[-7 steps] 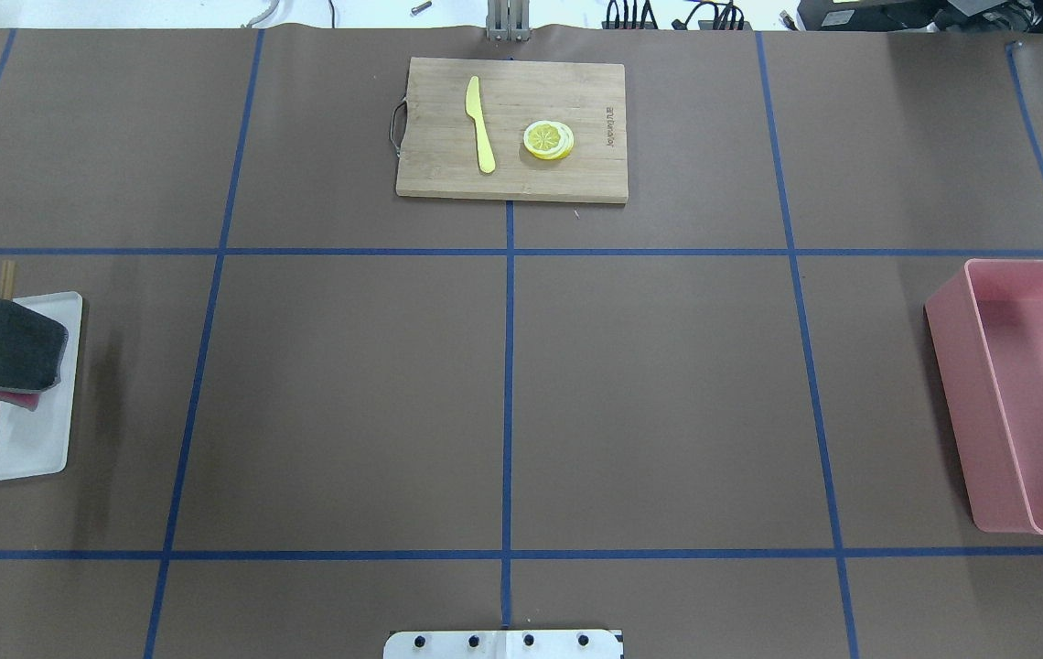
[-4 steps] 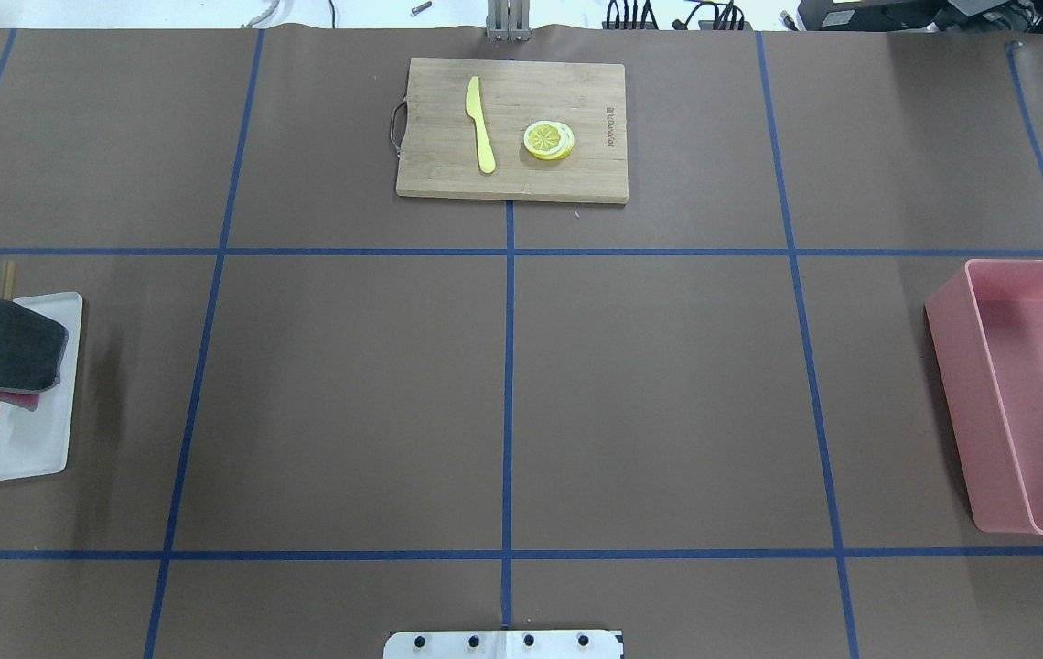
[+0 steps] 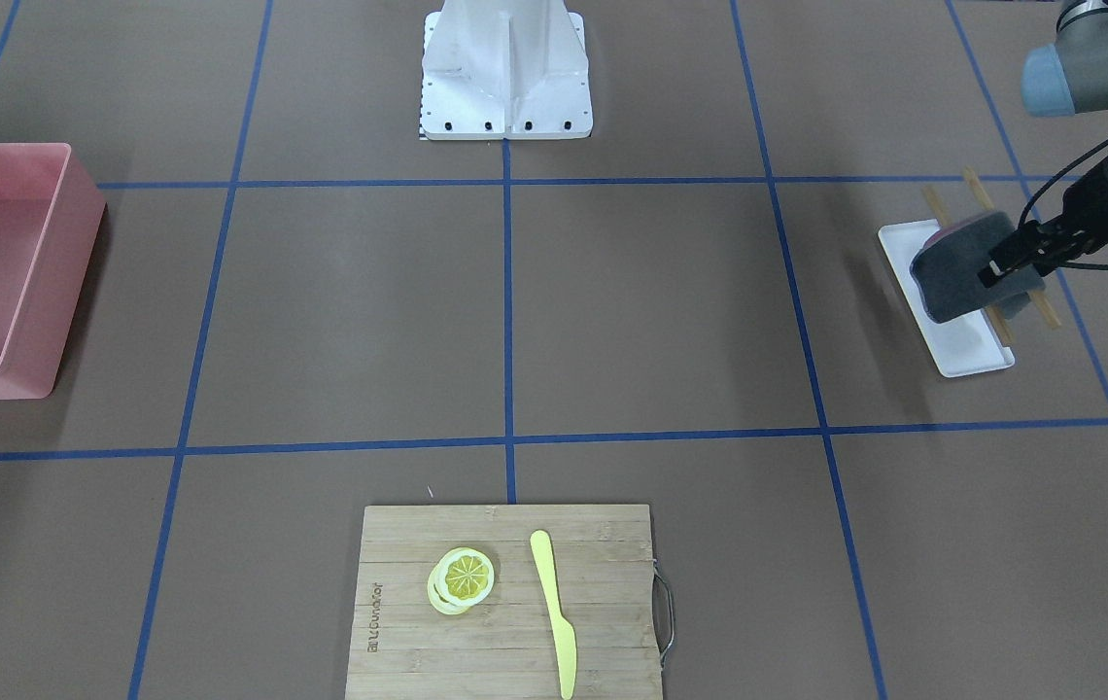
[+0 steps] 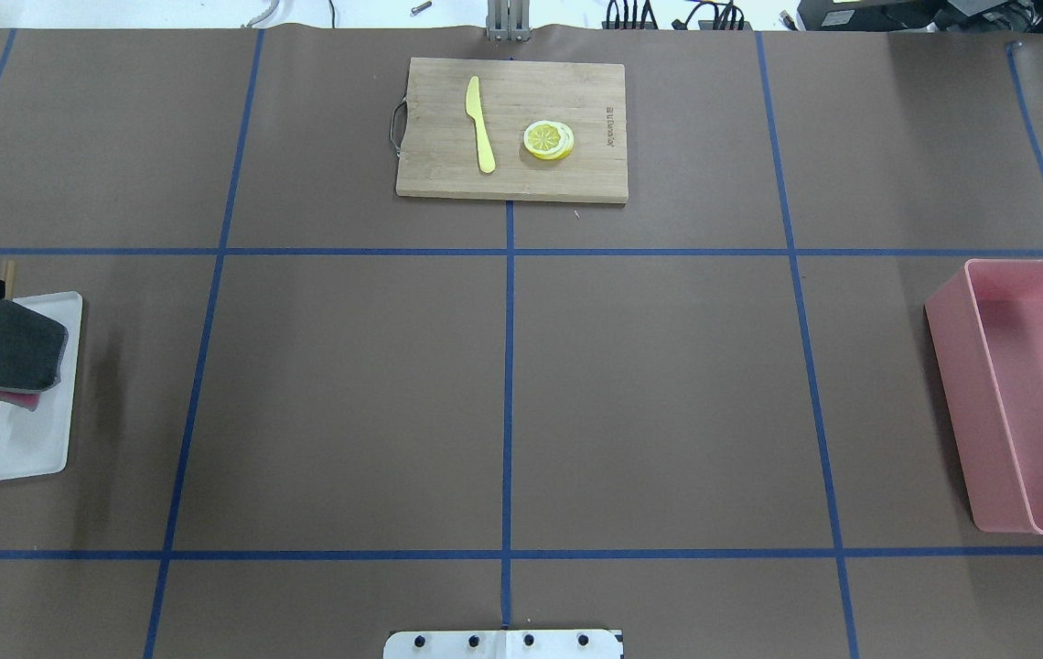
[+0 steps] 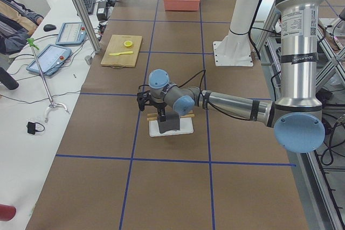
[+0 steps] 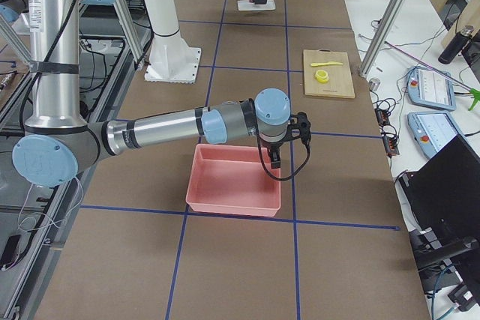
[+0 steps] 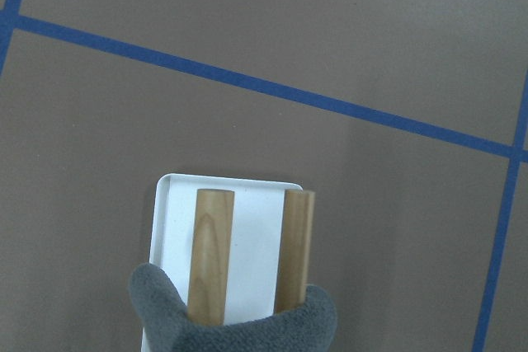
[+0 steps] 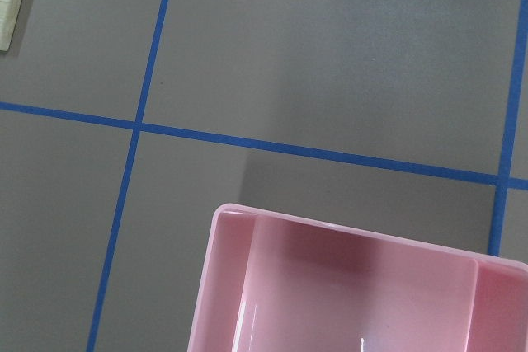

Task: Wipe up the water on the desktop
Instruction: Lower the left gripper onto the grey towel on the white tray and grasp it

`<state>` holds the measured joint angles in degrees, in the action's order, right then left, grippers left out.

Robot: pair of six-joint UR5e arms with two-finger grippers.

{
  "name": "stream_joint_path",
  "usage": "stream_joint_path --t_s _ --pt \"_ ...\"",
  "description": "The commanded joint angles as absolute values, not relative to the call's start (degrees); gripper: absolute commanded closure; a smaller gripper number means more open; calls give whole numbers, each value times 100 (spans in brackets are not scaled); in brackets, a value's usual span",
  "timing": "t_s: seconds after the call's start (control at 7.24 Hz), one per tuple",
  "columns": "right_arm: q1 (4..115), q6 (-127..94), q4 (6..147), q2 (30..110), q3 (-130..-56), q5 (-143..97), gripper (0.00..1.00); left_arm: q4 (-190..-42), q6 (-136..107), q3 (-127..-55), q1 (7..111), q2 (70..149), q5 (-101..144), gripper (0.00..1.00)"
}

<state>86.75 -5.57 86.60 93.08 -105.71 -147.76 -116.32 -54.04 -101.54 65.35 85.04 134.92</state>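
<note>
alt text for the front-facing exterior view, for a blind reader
The left gripper hovers over a gray cloth above a white tray on the view's right of the brown desktop. A bamboo cutting board with lemon slices and a yellow knife sits bottom centre; a pink bin sits at view left.

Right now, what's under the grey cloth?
Under the grey cloth: a white tray with two wooden sticks raised above it, and a pink layer. The tray's covered part cannot be seen.
</note>
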Motion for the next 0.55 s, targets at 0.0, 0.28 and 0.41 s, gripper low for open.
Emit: stream_joint_path --t_s 0.0,0.28,0.41 --pt "8675 -554 8666 9308 -10556 -14766 0 -11637 -5432 -10177 6504 8377 13613 29" --pt "8675 -562 8666 9308 -10547 -14766 0 -11654 -5432 -10309 6521 8228 13772 35" --pt "8675 -562 8666 9299 -10547 -14766 0 -11654 -5432 -10414 6530 8166 13790 35"
